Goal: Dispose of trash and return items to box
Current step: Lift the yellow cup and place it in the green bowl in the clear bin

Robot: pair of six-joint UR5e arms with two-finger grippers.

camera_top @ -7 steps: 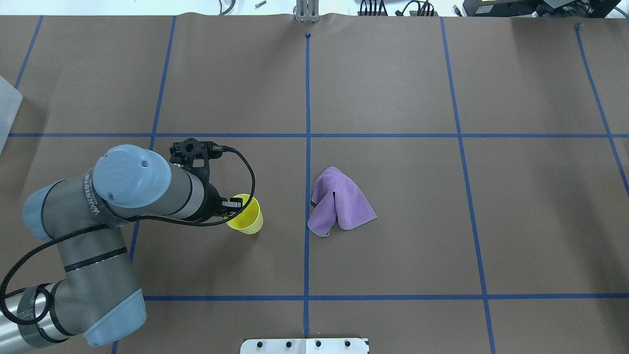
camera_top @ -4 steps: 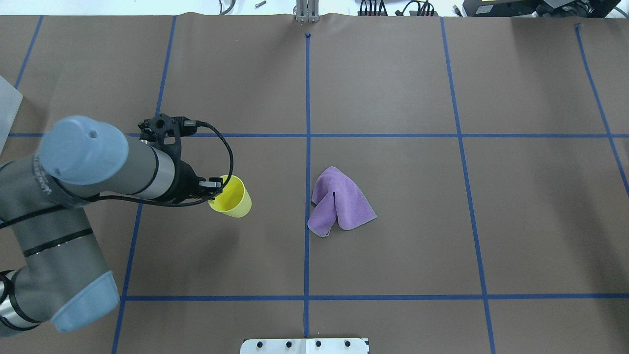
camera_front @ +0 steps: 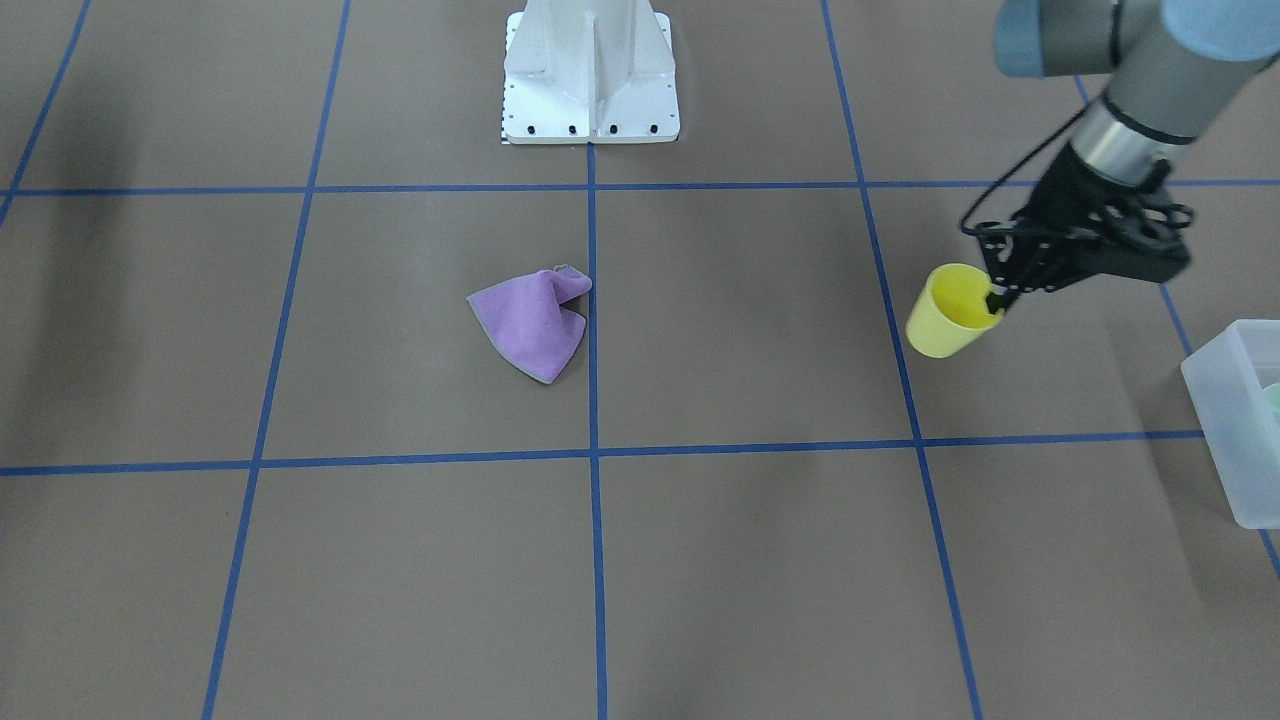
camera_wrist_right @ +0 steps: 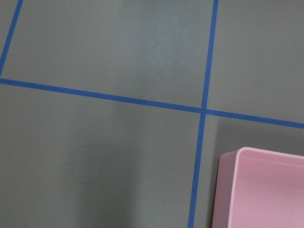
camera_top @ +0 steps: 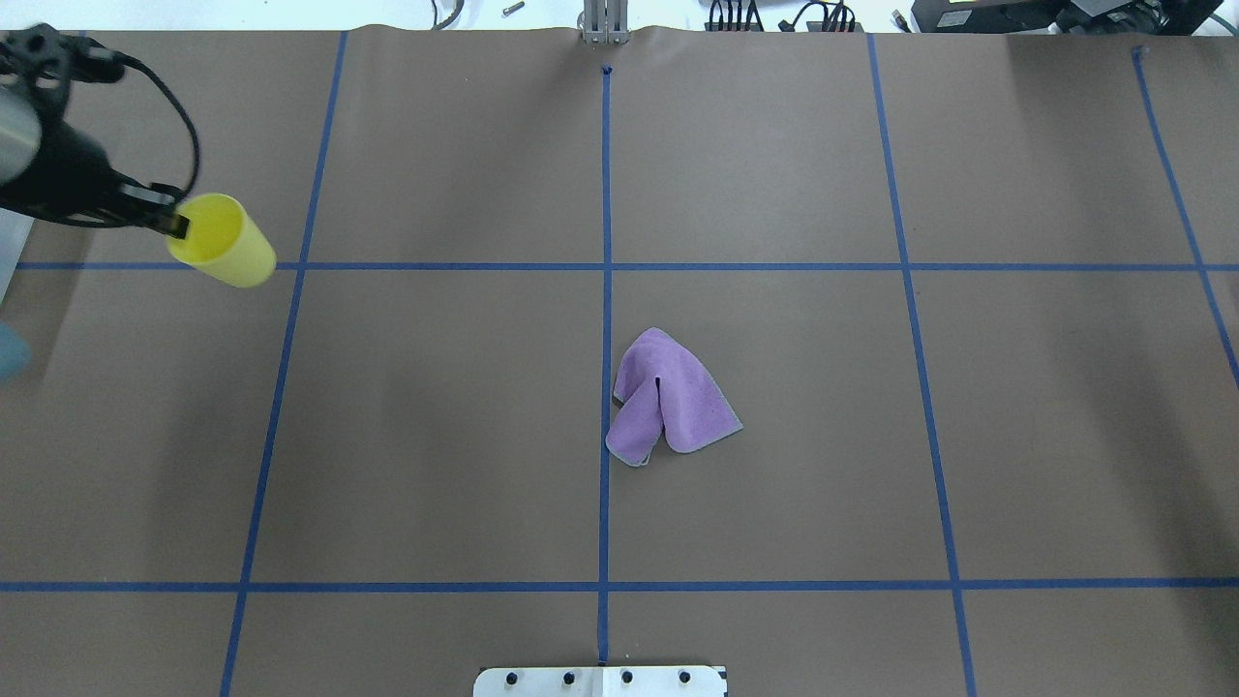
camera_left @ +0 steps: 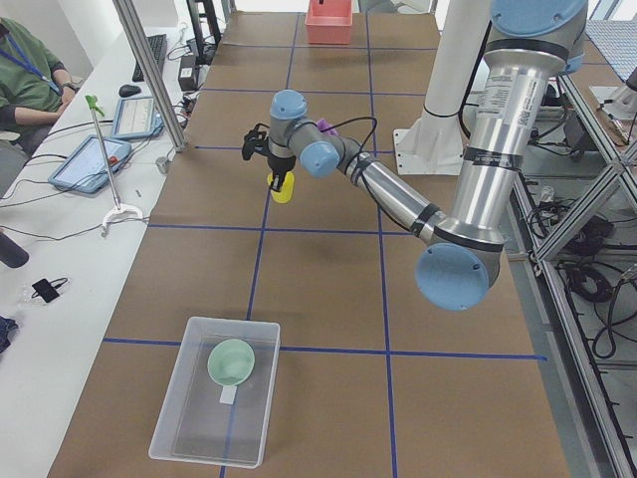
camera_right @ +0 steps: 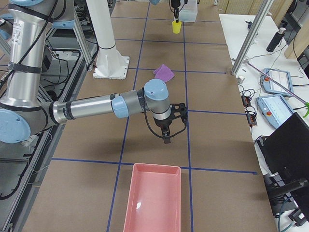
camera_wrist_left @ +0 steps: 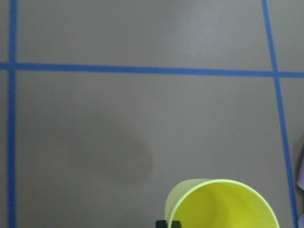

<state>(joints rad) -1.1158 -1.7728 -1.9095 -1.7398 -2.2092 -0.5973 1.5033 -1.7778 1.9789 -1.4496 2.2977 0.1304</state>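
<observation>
Your left tool [camera_front: 997, 295] pinches the yellow cup [camera_front: 945, 315] by its rim, right of the front view, near the box [camera_front: 1235, 430] that the frame edge cuts off. Your right tool [camera_right: 166, 138] shows only side-on, so I cannot tell its opening.

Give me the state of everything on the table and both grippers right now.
cup: lifted off the table, pinched at its rim.
left gripper: shut on the cup, one finger inside.
right gripper: hanging above the table; open or shut, cannot tell.
clear bin: open-topped, on the table.
bowl: upright inside the clear bin.
cloth: crumpled, lying on the table.
pink bin: open-topped, on the table.
</observation>
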